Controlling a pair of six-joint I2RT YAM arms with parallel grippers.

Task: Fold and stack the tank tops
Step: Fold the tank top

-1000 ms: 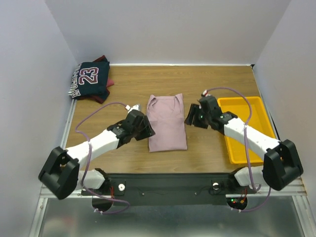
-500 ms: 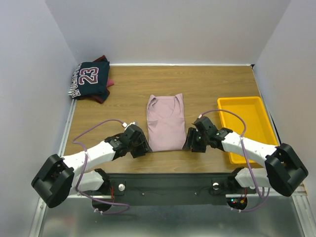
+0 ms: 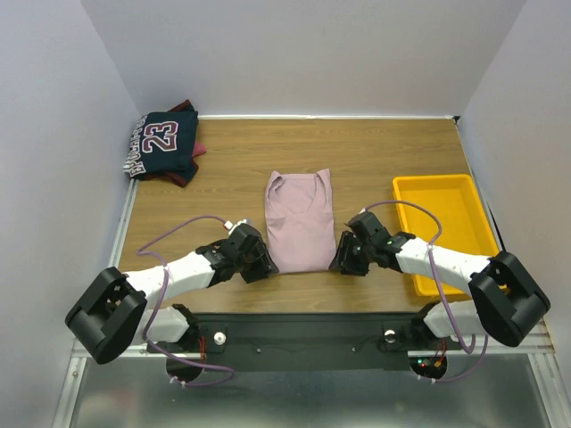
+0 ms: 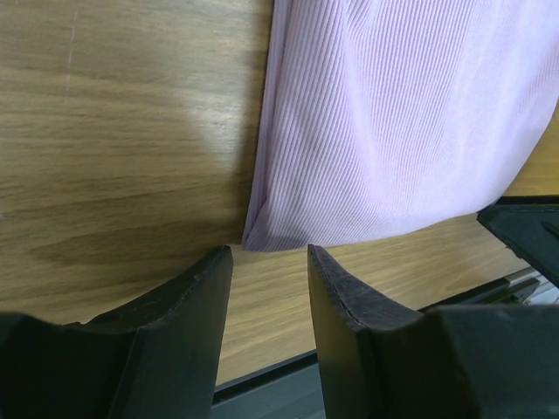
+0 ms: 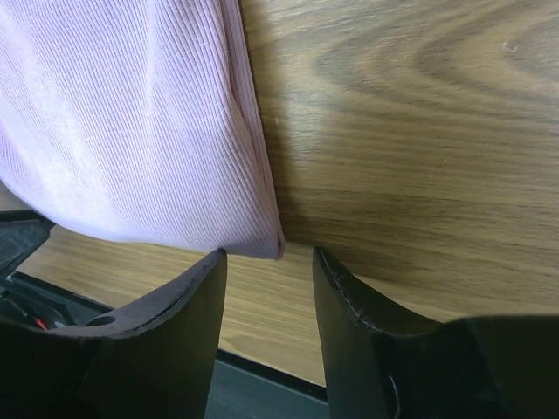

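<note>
The dusty pink tank top (image 3: 299, 218) lies spread out flat at the table's middle. My left gripper (image 3: 260, 267) stands open at its near left corner. In the left wrist view that corner of the pink top (image 4: 393, 131) lies just past the left gripper (image 4: 269, 251), with only bare wood between the fingers. My right gripper (image 3: 339, 260) stands open at the near right corner. In the right wrist view the pink top (image 5: 131, 113) ends right at the tips of the right gripper (image 5: 266, 253). The navy "23" tank top (image 3: 161, 143) rests on the maroon one (image 3: 198, 150) at the far left.
A yellow tray (image 3: 442, 223) sits on the right side, close to my right arm. The table's near edge and a dark metal rail (image 4: 262, 380) run just behind both grippers. White walls enclose the table on three sides.
Both grippers have moved from beside the pink top's middle toward the near edge, down to its near corners. The right jaws have narrowed a little. The pink top has not moved.
</note>
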